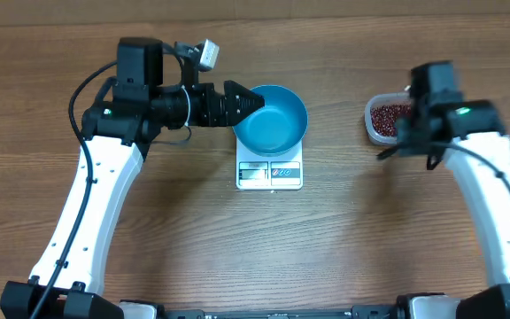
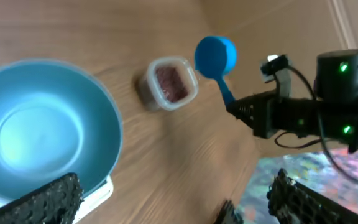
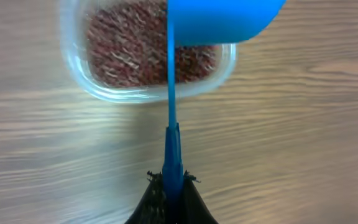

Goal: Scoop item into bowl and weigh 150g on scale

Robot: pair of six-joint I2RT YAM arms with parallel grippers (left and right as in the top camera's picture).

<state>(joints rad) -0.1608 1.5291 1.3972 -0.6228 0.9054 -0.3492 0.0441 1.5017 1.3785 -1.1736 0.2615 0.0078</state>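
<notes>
The blue bowl (image 1: pixel 277 124) sits empty on the white scale (image 1: pixel 270 175). My left gripper (image 1: pixel 248 100) is open at the bowl's left rim; in the left wrist view the bowl (image 2: pixel 42 134) lies beside one finger, and nothing is between the fingers of the gripper (image 2: pixel 176 205). The beans (image 3: pixel 129 50) fill a clear tub (image 3: pixel 73 68) at the right (image 1: pixel 386 120). My right gripper (image 3: pixel 171 180) is shut on the thin handle of a blue scoop (image 3: pixel 222 18), held over the tub's rim. From the left wrist the scoop (image 2: pixel 216 55) hangs above the tub (image 2: pixel 169 84).
The scale's display panel (image 1: pixel 269 172) faces the front edge of the wooden table (image 1: pixel 343 248). The right arm (image 1: pixel 485 177) covers the tub's right side in the overhead view. A patterned floor shows past the table edge (image 2: pixel 291 174).
</notes>
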